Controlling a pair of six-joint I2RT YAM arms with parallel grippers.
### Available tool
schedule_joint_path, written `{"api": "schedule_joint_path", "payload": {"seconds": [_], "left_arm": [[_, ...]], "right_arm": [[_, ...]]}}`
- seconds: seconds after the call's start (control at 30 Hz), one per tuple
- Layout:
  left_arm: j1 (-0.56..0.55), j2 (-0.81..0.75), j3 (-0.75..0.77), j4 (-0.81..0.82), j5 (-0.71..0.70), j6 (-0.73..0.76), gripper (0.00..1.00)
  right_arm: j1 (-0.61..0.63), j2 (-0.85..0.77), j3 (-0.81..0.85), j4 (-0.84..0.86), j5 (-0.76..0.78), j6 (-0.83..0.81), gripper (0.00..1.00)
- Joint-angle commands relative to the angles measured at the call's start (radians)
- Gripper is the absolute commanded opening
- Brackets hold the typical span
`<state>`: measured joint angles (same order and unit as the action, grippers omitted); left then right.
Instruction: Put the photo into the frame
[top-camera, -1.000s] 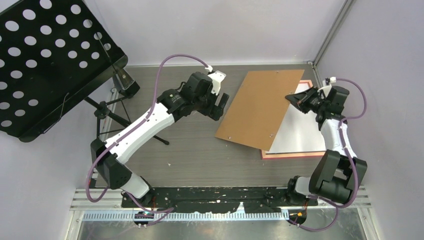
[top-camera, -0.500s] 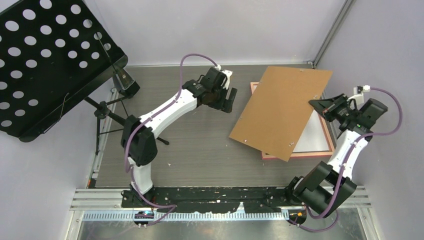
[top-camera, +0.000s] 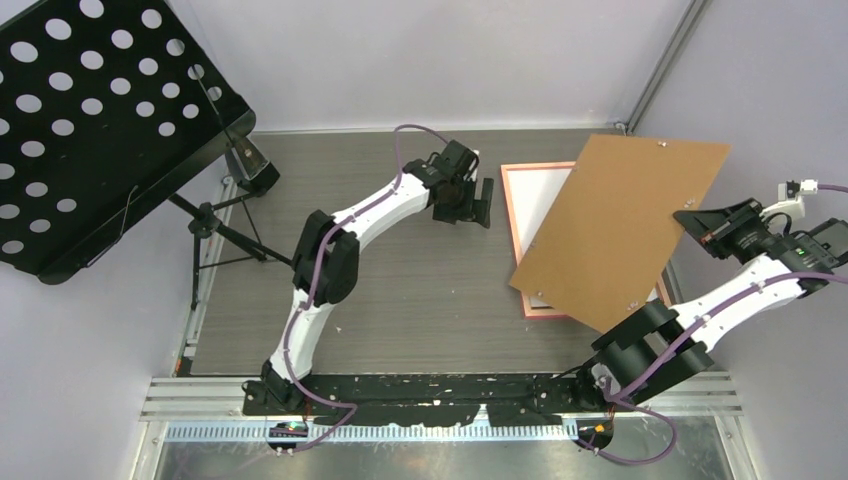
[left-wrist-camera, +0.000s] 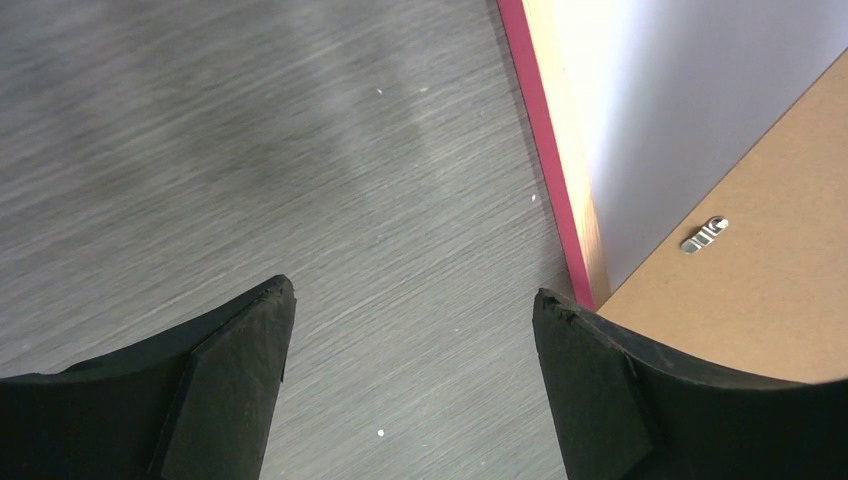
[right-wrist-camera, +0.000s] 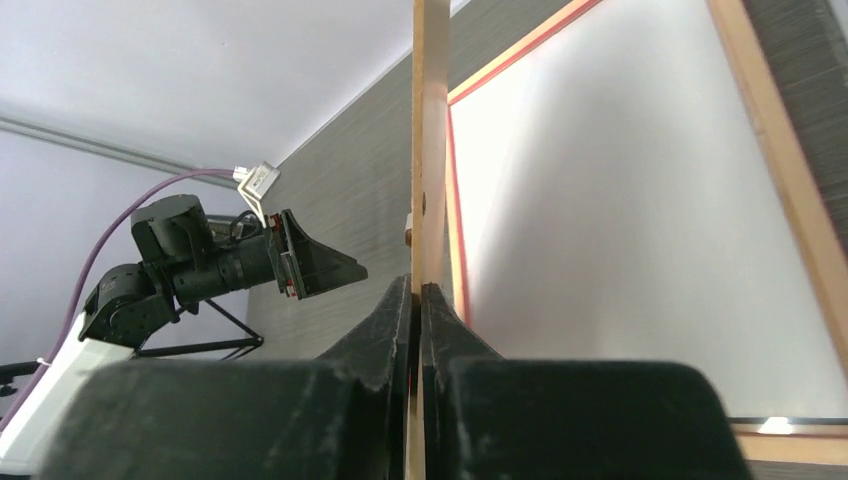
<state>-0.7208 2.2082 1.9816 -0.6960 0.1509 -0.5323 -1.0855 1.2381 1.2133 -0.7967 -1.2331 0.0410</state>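
The grey wood-grain desk fills the floor of the scene. At its far left corner a black perforated music stand on a tripod leans over the edge. The brown backing board hangs in the air on the right, tilted, with one long edge pinched; from above it hides the right and near parts of what lies under it. Under it the pink-orange frame lies flat on the desk, with its left rail and far-left corner uncovered. The photo sits inside the frame with its white side up, so no printed picture shows. The right claw is clamped shut on the board's edge, and its wrist view shows the board edge-on between the two fingers, lifted clear of the white sheet. The left claw stands wide apart and holds nothing. It hovers over bare desk just beside the frame's left rail. A small metal clip sits on the board's brown face near that corner.
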Motion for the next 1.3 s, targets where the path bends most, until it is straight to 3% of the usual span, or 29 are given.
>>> {"api": "schedule_joint_path", "payload": {"seconds": [0.0,0.23,0.3,0.57,1.27], "left_arm": [[-0.06,0.031,0.082,0.003,-0.002,-0.049,0.88],[-0.122,0.137,0.192,-0.048,-0.049,-0.114,0.82],[-0.141,0.154,0.204,-0.045,-0.057,-0.113,0.82],[-0.207,0.224,0.278,-0.07,-0.141,-0.065,0.8],[-0.257,0.322,0.333,-0.061,-0.178,-0.002,0.77]], "right_arm": [[-0.049,0.07,0.132,-0.334,-0.096,-0.288,0.05],[-0.112,0.201,0.276,-0.681,-0.101,-0.669,0.05],[-0.131,0.228,0.301,-0.749,-0.091,-0.703,0.06],[-0.159,0.248,0.312,-0.758,-0.038,-0.722,0.06],[-0.159,0.251,0.292,-0.758,-0.031,-0.737,0.06]]}}
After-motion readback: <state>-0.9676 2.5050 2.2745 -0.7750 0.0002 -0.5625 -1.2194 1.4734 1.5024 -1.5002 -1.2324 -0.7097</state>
